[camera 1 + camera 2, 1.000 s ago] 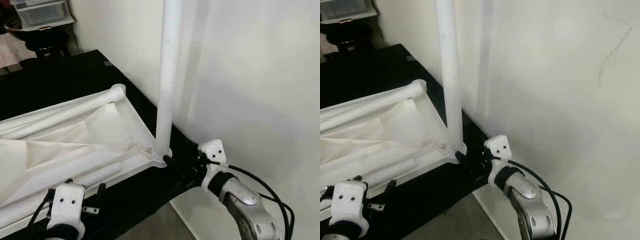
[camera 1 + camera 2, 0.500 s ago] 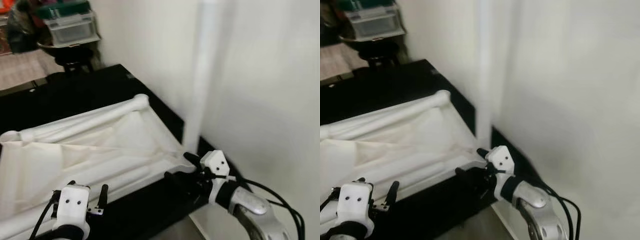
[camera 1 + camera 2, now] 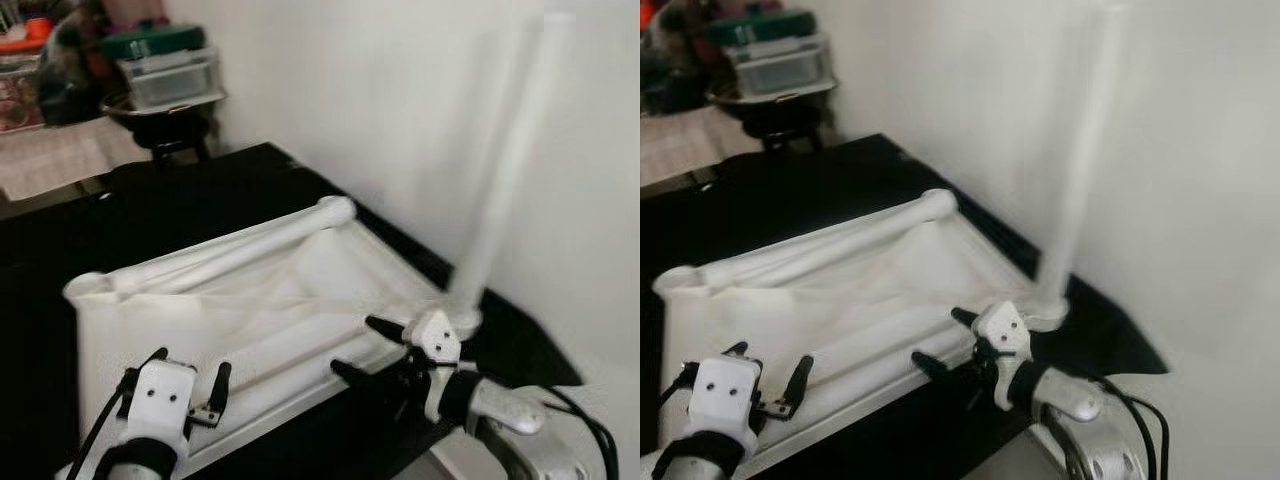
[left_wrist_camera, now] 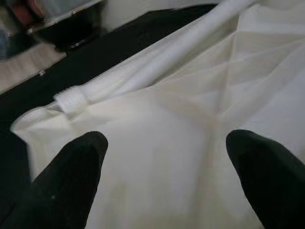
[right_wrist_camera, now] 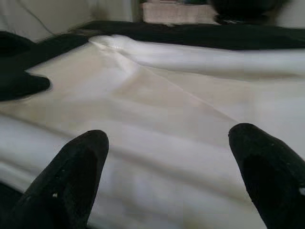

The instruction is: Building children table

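Note:
A white children's table top [image 3: 250, 300] lies upside down on a black surface. One white leg [image 3: 500, 190] stands upright in its near right corner socket. A loose leg [image 3: 230, 250] lies along the far rim, its threaded end [image 4: 71, 98] showing in the left wrist view. Another leg [image 3: 290, 345] lies inside the top. My right gripper [image 3: 352, 344] is open just left of the upright leg's base, over the near rim and holding nothing. My left gripper [image 3: 188, 368] is open over the near left part of the top, also holding nothing.
A white wall [image 3: 400, 100] runs close along the right, behind the upright leg. At the back left a black bowl [image 3: 160, 115] on a stand carries clear plastic boxes [image 3: 165, 75]. The black surface [image 3: 200, 185] stretches beyond the table top.
The camera has swung, shifting the whole picture. My right gripper has come away from the upright leg's base, toward the top's near rim, and now stands open.

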You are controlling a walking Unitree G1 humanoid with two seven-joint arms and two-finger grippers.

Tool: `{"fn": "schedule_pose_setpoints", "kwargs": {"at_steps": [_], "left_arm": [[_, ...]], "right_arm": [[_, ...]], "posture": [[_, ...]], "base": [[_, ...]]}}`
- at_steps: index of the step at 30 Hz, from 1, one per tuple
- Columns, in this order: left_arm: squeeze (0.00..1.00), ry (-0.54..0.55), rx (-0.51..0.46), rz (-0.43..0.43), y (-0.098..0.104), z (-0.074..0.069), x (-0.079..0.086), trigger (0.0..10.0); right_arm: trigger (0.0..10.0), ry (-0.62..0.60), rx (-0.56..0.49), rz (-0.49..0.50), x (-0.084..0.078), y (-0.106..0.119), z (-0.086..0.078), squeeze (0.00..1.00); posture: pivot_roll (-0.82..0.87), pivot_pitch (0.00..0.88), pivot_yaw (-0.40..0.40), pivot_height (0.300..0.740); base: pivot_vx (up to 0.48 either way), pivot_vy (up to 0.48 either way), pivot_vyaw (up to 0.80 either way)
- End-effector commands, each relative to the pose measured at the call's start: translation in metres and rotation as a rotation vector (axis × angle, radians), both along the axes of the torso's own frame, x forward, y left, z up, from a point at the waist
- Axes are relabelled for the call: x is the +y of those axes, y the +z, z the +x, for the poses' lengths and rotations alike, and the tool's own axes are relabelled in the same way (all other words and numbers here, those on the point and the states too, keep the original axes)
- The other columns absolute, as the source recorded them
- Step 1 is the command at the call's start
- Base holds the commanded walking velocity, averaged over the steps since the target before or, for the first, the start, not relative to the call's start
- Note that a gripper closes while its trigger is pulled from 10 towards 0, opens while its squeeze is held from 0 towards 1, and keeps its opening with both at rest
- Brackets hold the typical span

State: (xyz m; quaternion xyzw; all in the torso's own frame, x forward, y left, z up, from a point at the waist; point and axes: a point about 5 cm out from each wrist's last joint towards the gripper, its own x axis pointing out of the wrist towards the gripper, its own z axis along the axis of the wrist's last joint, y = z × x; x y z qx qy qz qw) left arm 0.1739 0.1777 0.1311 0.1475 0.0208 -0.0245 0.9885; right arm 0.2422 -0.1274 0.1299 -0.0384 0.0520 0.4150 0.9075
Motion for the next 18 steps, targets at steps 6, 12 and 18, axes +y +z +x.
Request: {"fn": "schedule_pose_setpoints", "kwargs": {"at_steps": [6,12,18], "left_arm": [[0.00,-0.142,-0.029,0.083,0.012,0.013,-0.010,10.0],[0.00,-0.339,-0.053,0.168,0.032,0.023,-0.023,10.0],[0.00,-0.483,-0.026,0.210,0.050,0.032,-0.025,10.0]], "right_arm": [[10.0,-0.042,-0.058,-0.010,0.003,0.006,0.015,0.00],[10.0,-0.020,-0.066,-0.017,0.014,0.004,0.020,0.00],[10.0,0.007,-0.070,-0.029,0.020,0.003,0.020,0.00]], "posture": [[-0.23,0.033,-0.018,0.740],[-0.21,0.025,-0.030,0.740],[-0.21,0.020,-0.038,0.740]], "base": [[0.000,0.000,0.00],[0.000,0.000,0.00],[0.000,0.000,0.00]]}}
